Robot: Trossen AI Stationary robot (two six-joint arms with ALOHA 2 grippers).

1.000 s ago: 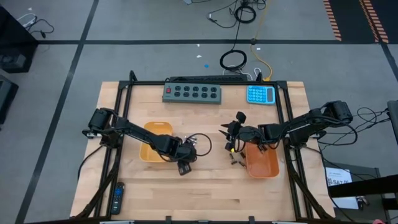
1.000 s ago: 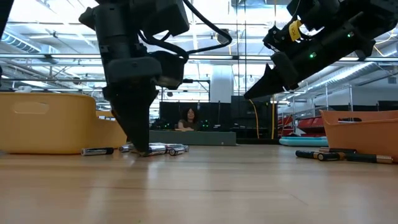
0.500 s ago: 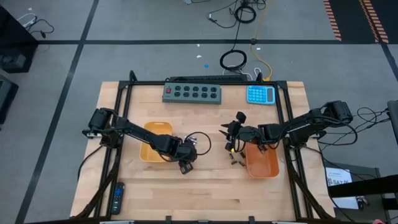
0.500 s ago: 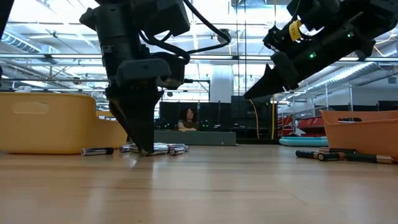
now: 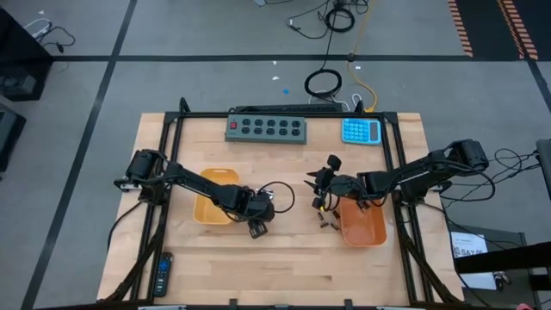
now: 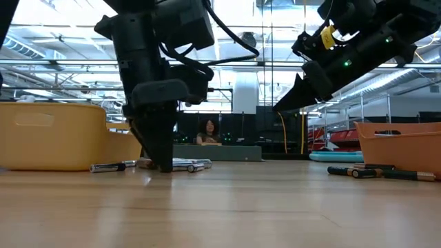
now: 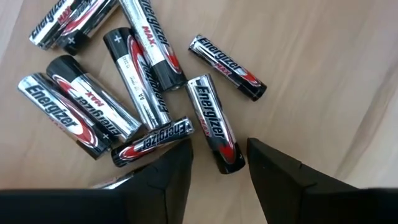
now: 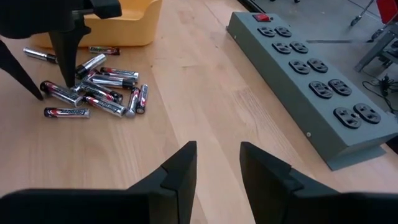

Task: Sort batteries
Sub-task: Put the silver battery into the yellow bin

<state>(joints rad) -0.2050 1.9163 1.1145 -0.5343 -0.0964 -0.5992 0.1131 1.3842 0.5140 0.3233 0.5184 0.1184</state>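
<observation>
The left gripper (image 7: 217, 163) stood with fingers apart, tips at the wooden table (image 5: 284, 267), straddling the end of one silver-and-black cylindrical battery (image 7: 215, 123). Many other loose batteries (image 8: 93, 87) lay clustered just beside it, near the yellow plastic tray (image 5: 209, 182). The right gripper (image 8: 214, 163) hung open above the table, well apart from it, beside the orange plastic tray (image 5: 366, 226).

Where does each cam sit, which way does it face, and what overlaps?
High: overhead, straight down on the table; both arms show.
Low: tabletop level, facing the room; left claw down at the batteries, right claw raised.
Left wrist: above the batteries, open fingers astride one.
Right wrist: across the table toward the power strip; own fingers open.
Shared: the right wrist and low views both show the battery pile with the left claw in it.
</observation>
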